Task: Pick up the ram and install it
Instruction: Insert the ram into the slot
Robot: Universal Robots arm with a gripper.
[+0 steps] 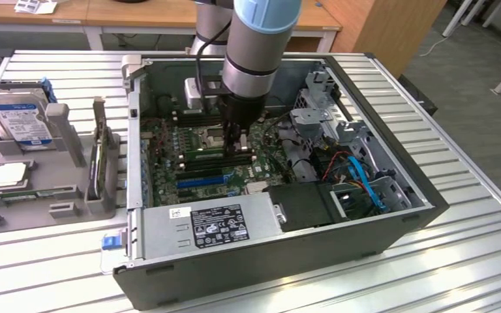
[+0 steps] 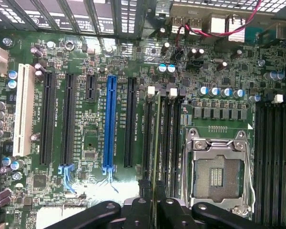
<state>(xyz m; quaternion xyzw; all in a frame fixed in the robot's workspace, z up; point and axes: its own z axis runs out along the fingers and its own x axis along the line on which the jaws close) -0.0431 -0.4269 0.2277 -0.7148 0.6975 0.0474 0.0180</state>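
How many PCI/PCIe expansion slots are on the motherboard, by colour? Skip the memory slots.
White slot: 1
Blue slot: 1
Black slots: 4
Total: 6

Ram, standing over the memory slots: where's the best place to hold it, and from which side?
Pinch the ram across its two flat faces near its upper long edge, coming straight down from above, as the gripper does now. It is thin and stands on edge along the memory slots, so probably only that edge is free.
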